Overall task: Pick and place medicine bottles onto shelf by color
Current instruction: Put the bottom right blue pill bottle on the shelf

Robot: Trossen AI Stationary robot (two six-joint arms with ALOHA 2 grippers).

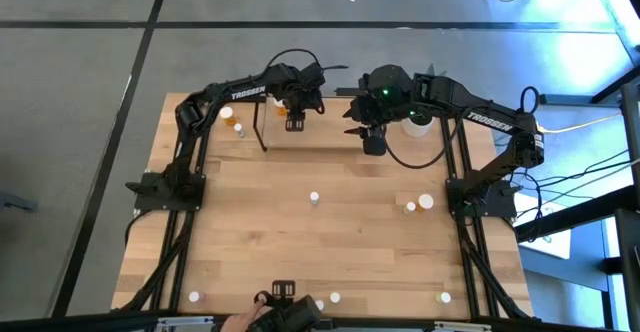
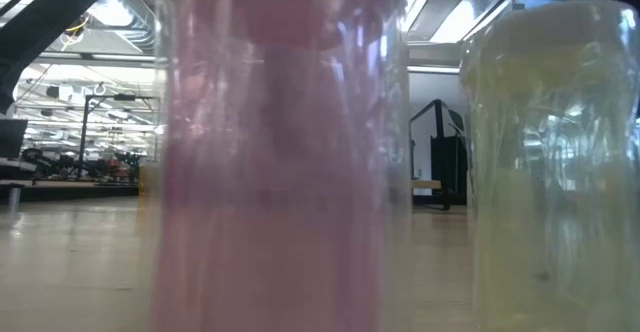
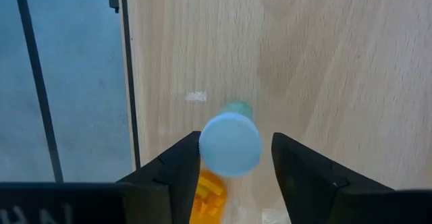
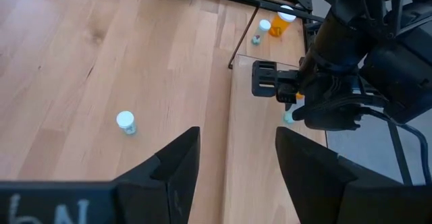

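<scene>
A: Near edge first. Pink bottle (image 2: 275, 152) and a whitish bottle (image 2: 555, 172) stand right at the low camera; more white caps sit along the desk (image 1: 340, 242) front.

B: Mid desk?

A: One bottle (image 1: 314, 199) alone at centre, a capped pair (image 1: 420, 204) toward the right. Untouched.

B: Far end?

A: Left gripper (image 3: 233, 166) is over the shelf (image 3: 283, 55) board, jaws apart, a green bottle (image 3: 231, 140) between them with gaps on both sides. Looks like a grasp coming. Right gripper (image 4: 236, 163) hovers nearby, jaws apart, empty.

B: Risks?

A: Bottle's tiny. If a finger brushes the cap when the jaws close, it probably tips and rolls off the board. Orange bottle (image 4: 279, 21) lies beyond it, so colour groups could mix.
</scene>
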